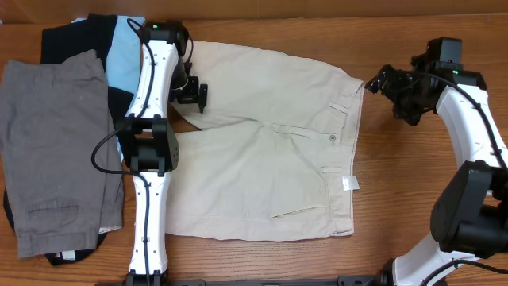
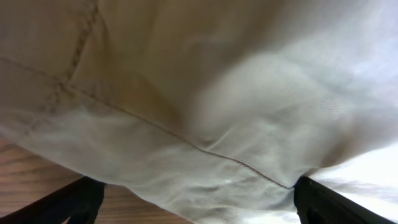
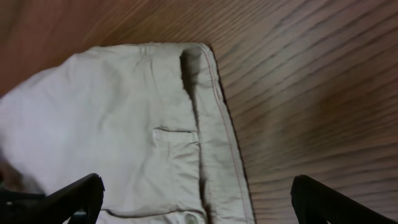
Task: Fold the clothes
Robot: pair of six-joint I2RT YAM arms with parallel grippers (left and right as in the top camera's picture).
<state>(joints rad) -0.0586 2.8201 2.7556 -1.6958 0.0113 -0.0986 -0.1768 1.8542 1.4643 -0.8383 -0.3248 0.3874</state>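
The shorts (image 1: pixel 270 151) lie flat on the table (image 1: pixel 401 179), spread out in front of me. Their long axis runs side to side: waistband (image 1: pixel 349 135) toward my right, both leg hems toward my left. The grey shorts (image 1: pixel 55 143) and the black and light-blue garment (image 1: pixel 119 56) sit stacked off at my far left, out of this.

My left fingers (image 2: pixel 62 208) are spread wide, one at each lower corner of the left wrist view, with nothing pinched between them. Cream cloth and a stitched hem line fill almost everything ahead of them. From above, that hand sits over the hem end of the far leg (image 1: pixel 254 79). I cannot tell whether the tips touch the cloth.

My right fingers (image 3: pixel 71 199) are just as wide and hold nothing. The far corner of the waistband (image 3: pixel 199 53) lies ahead of them, a belt loop (image 3: pixel 177 134) closer in. From above, that hand hovers just off that corner, over bare wood.

So the far long edge of the shorts runs between my two hands — left nearer the hem, right nearer the waistband. My guess is that the first fold brings this far edge toward me over the near leg. That would mean pinching both ends evenly, since a lopsided grip would skew the crease.
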